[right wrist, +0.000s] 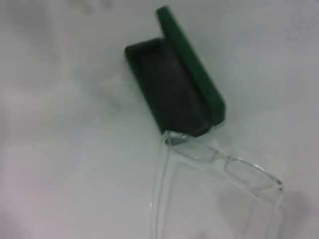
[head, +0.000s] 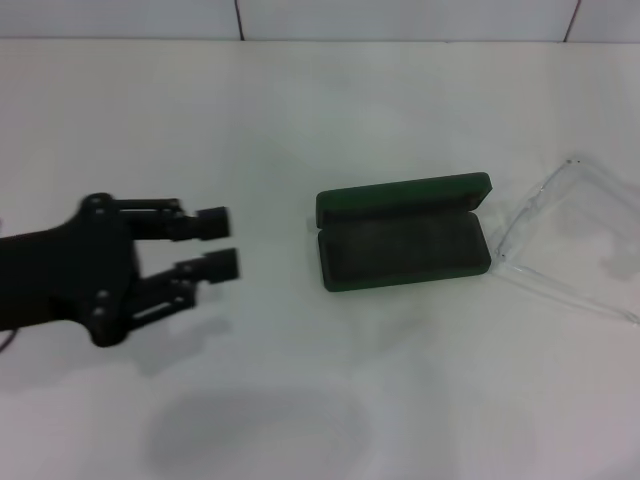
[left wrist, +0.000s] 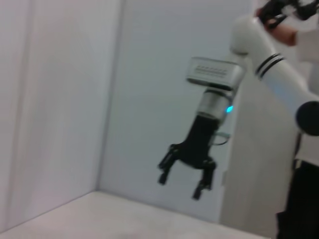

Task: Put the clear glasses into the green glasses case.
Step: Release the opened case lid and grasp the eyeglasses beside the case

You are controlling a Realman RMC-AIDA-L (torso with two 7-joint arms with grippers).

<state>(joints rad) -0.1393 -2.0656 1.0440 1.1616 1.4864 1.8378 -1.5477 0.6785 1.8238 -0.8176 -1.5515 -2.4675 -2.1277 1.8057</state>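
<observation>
Nearest the head camera, at about 9 o'clock, hovers the left gripper (head: 215,240), black, its 2 fingers (head: 212,219) spread apart with nothing between them, pointing toward 3 o'clock over the white table (head: 300,120). Just past the centre toward 3 o'clock lies the green glasses case (head: 403,232), well apart from that gripper. It stands open: the lid is raised along the 12 o'clock edge, and the dark grey lined tray faces up with nothing in it.

At 3 o'clock, just beside the case's end, lie the clear glasses (head: 570,235), flat on the table and unfolded, their long temple arms running out toward the frame's edge. In the right wrist view the glasses (right wrist: 224,167) have 1 end of their front right against the case's (right wrist: 172,84) short end; whether they touch cannot be told.

The right gripper (left wrist: 185,174) shows only in the left wrist view, hanging in the air above the table with fingers apart and holding nothing.
</observation>
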